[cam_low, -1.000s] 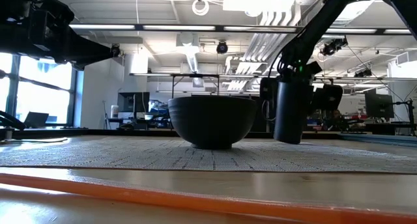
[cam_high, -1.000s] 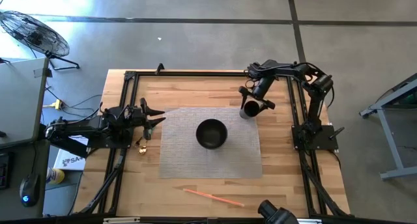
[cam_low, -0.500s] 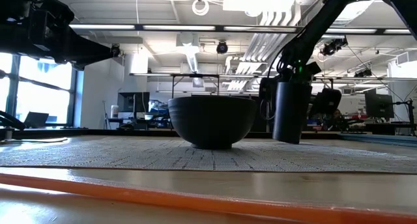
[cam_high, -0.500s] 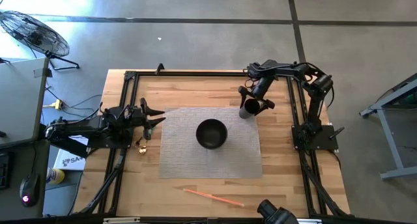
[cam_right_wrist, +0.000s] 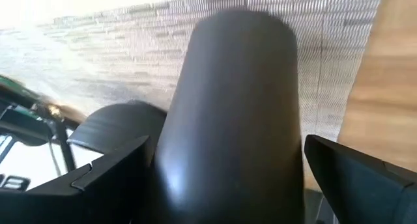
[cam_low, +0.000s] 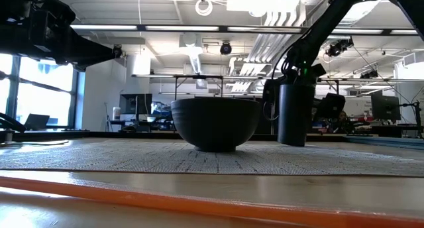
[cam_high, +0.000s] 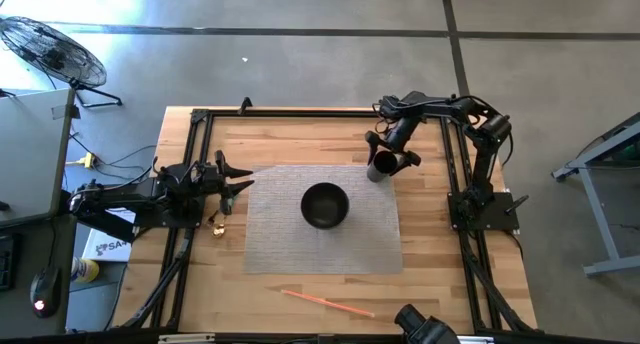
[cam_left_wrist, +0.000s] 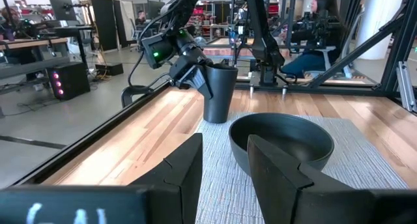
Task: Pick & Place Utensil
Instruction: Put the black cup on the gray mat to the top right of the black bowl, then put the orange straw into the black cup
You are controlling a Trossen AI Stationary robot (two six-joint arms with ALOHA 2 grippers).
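A thin orange utensil [cam_high: 328,303] lies flat on the wood near the table's near edge; in the low view the utensil [cam_low: 199,203] runs as an orange band across the foreground. A dark bowl [cam_high: 324,205] stands in the middle of a grey woven mat [cam_high: 280,234]. A tall dark cup [cam_high: 381,167] is at the mat's far right corner, in my right gripper [cam_high: 388,160], which is open around it. My left gripper [cam_high: 238,180] waits open at the mat's left edge, its fingers [cam_left_wrist: 189,165] aimed at the bowl [cam_left_wrist: 281,140]. My right gripper is open around the dark cup's upper wall near the rim [cam_left_wrist: 210,73], with its two fingers [cam_right_wrist: 107,168] outside, one on each side. The fingers slant down from the far right. The cup [cam_low: 293,114] stands upright, its base at mat level; whether it rests there does not show.
A black frame rail [cam_high: 300,112] borders the wooden table. A small brass-coloured item [cam_high: 217,224] lies by the mat's left edge. A camera lens [cam_high: 420,326] sits at the near edge. Bare wood lies between the mat and the orange utensil.
My right gripper has tipped the dark cup from a slight lean to upright and carried it a little toward the far left, and is now open around it. The bowl, the utensil and my left arm have stayed put.
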